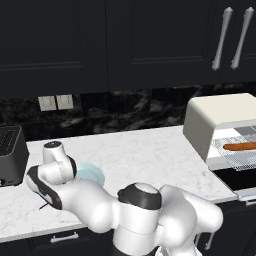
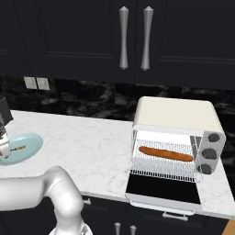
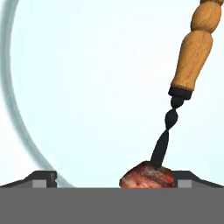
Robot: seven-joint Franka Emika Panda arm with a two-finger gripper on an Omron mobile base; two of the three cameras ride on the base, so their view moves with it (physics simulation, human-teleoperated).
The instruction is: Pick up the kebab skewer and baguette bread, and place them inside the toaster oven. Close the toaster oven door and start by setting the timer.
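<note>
1. Black cabinet doors with long silver handles [image 2: 123, 37] hung over a white marbled counter [image 2: 87, 147] backed by dark veined stone.
2. At the counter's left edge stood a small black slot toaster [image 1: 11, 155].
3. Near the counter's front left edge lay a pale blue round plate [image 2: 28, 148], and on it the kebab skewer [image 3: 181, 89], a thin dark twisted stick with a turned wooden handle and a reddish-brown meat chunk at its lower end.
4. The white arm's two-finger gripper [image 3: 112, 177] hung low over that plate with its fingers spread wide; in the hand view the two dark fingertips [image 3: 41, 177] stood far apart, and the meat chunk sat between them, close against the right tip, with nothing pinched.
5. At the counter's right end stood the large cream-white toaster oven [image 2: 176, 137] with a rounded top and three dark knobs down its right side.
6. The dark glass toaster oven door [image 2: 164, 189] lay folded down flat over the counter's front edge.
7. The long orange-brown baguette bread [image 2: 166, 153] rested lengthwise on the wire rack inside the oven.
</note>
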